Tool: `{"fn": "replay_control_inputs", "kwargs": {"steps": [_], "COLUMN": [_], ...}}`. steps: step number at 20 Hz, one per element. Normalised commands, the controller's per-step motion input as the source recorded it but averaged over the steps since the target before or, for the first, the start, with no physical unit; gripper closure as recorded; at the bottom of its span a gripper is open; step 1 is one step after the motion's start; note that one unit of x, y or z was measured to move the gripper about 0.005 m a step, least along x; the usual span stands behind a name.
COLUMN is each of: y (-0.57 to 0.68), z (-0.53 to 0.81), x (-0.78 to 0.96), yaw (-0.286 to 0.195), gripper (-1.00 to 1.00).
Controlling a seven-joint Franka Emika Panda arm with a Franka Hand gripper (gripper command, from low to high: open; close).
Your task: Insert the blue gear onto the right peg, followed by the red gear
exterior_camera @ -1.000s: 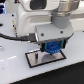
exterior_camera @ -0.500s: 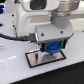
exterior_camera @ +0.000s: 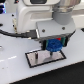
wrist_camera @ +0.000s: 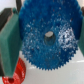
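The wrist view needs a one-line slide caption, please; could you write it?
Gripper shut on the blue gear, with the red gear partly visible beneath.

The white arm [exterior_camera: 35,17] is reached down from above with its wrist vertical, and the tool [exterior_camera: 53,45] is clamped on the blue gear [wrist_camera: 49,36] between its fingers [wrist_camera: 9,42].

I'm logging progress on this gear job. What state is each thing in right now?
Hand: shut on the blue gear, low over the plate.
Blue gear: held flat between the fingers; whether it is on a peg cannot be told.
Red gear: lying loose on the table, partly hidden behind the left finger.
Plate: flat on the table.
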Motion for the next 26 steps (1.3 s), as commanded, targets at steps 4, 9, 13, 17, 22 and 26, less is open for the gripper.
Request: {"fn": "replay_control_inputs", "kwargs": {"steps": [4, 9, 13, 17, 22, 26], "y": [-0.09, -0.02, 0.0, 0.04, 0.01, -0.02], "z": [-0.15, -0.23, -0.16, 0.16, -0.12, -0.26], "x": [0.21, 0.21, 0.11, 0.37, 0.16, 0.11], "yaw": [0.0, 0.0, 0.0, 0.0, 0.0, 0.0], "gripper": [1.0, 1.0, 1.0, 1.0, 1.0, 1.0]}}
